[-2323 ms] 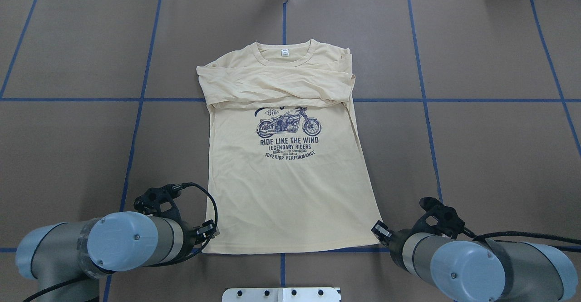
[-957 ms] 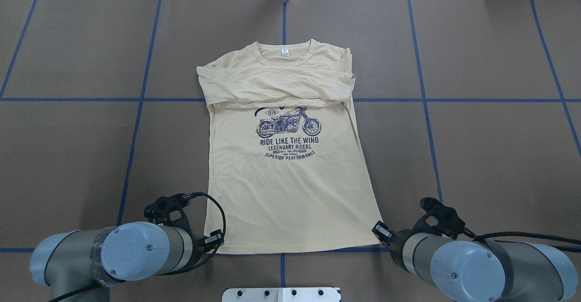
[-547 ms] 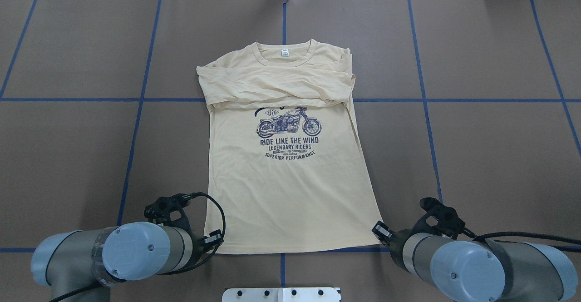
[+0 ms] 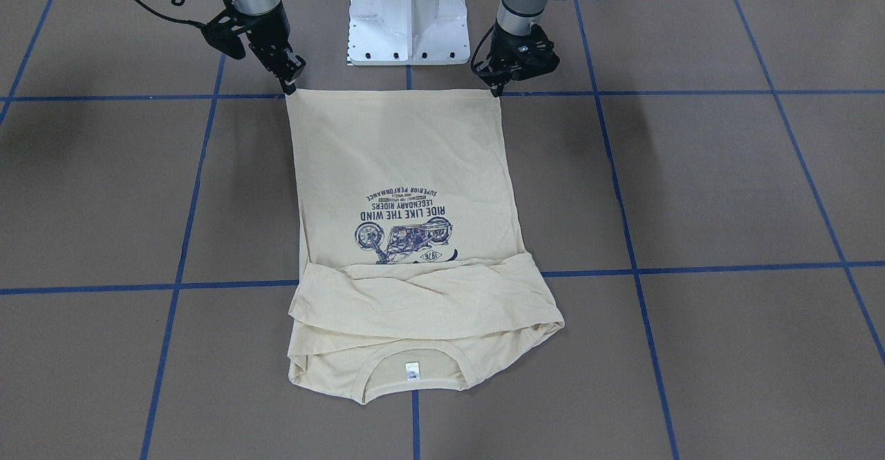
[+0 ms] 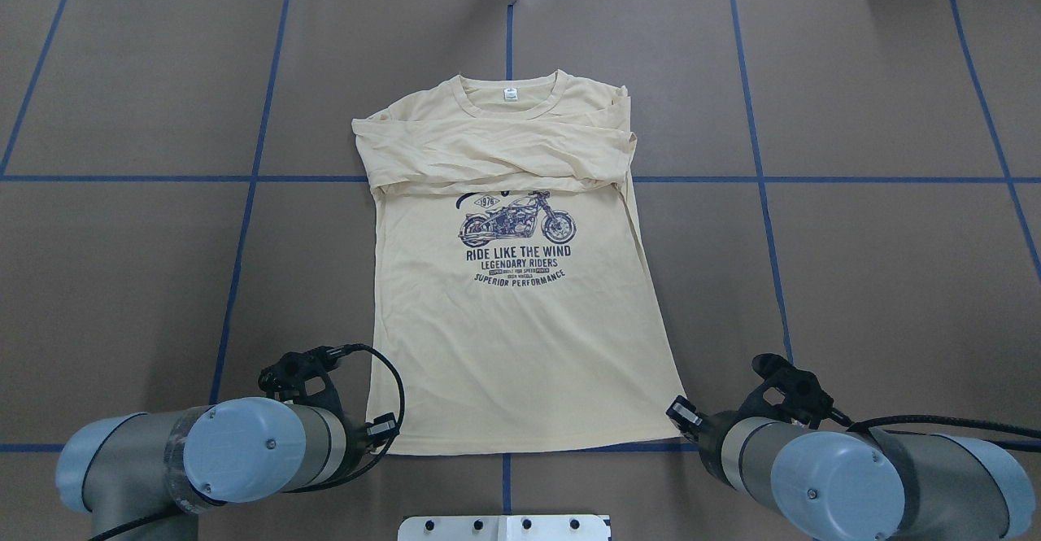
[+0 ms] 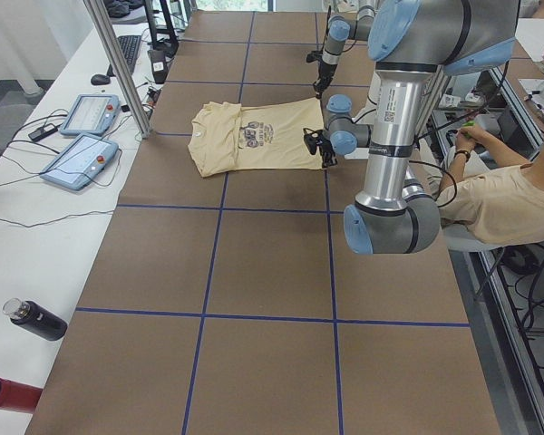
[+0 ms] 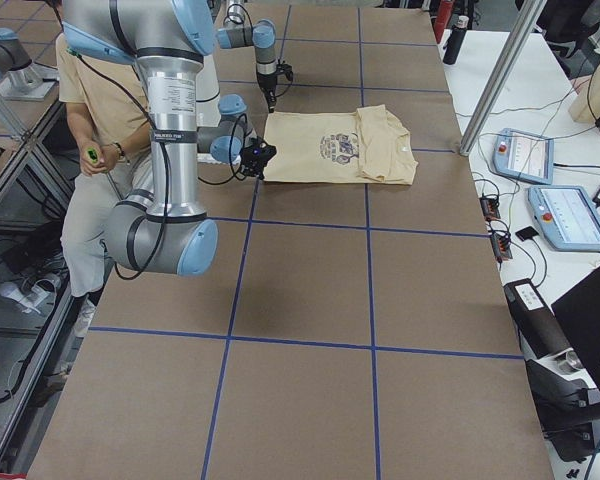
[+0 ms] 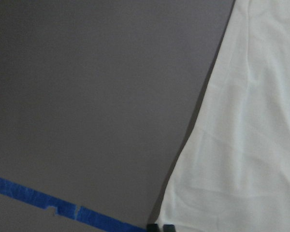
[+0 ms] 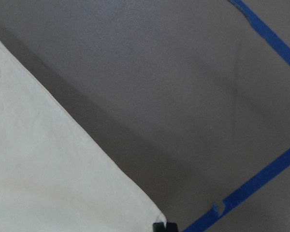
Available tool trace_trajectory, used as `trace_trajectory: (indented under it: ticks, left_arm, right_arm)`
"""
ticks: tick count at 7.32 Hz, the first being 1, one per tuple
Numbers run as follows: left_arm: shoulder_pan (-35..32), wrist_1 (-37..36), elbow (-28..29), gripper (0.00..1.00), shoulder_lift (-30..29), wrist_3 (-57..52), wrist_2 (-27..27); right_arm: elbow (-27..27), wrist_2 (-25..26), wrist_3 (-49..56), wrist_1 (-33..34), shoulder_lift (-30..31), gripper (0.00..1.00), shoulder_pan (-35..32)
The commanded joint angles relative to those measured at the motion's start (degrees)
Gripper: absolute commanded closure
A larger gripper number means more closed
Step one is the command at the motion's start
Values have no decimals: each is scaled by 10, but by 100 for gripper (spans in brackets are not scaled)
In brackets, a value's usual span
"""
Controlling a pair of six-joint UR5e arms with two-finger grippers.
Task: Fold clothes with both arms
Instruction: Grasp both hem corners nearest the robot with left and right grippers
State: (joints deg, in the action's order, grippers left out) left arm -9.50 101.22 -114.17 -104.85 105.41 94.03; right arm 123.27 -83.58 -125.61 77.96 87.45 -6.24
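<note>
Here's the pale cream-yellow long-sleeved T-shirt (image 5: 520, 346) of thin fabric, spread flat and face up on the brown paper-covered table (image 5: 878, 281), straight out in front of the white metal pedestal base (image 4: 408, 10). Its hem is the edge nearest the base, the ribbed neckline (image 5: 510, 104) the farthest. Both sleeves (image 5: 488, 154) lie folded across the chest, just covering the top of the navy motorcycle print (image 5: 517, 222). Down at the hem now: the black two-finger left gripper (image 4: 496, 90) sits on the hem corner to the base's left, fingertips pinched together on the cloth. The black right gripper (image 4: 290, 88) mirrors it on the corner to the base's right, tips likewise closed on the fabric. Both corners lie low at the table.
</note>
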Motion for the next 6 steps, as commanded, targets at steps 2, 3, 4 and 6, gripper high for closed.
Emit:
trace_trajectory:
  ticks: [2, 3, 4, 6]
  left_arm:
    - [-3, -5, -31, 100, 0, -8, 18]
    - [-8, -16, -76, 100, 11, -8, 35]
    - [-8, -20, -110, 100, 24, -6, 40]
    - [-8, -21, -135, 100, 28, 0, 41]
  right_arm:
    - [7, 2, -1, 0, -5, 100, 3]
    - [31, 0, -1, 0, -5, 100, 4]
    - [70, -5, -1, 23, -1, 100, 7]
    - [130, -13, -1, 95, -3, 100, 39]
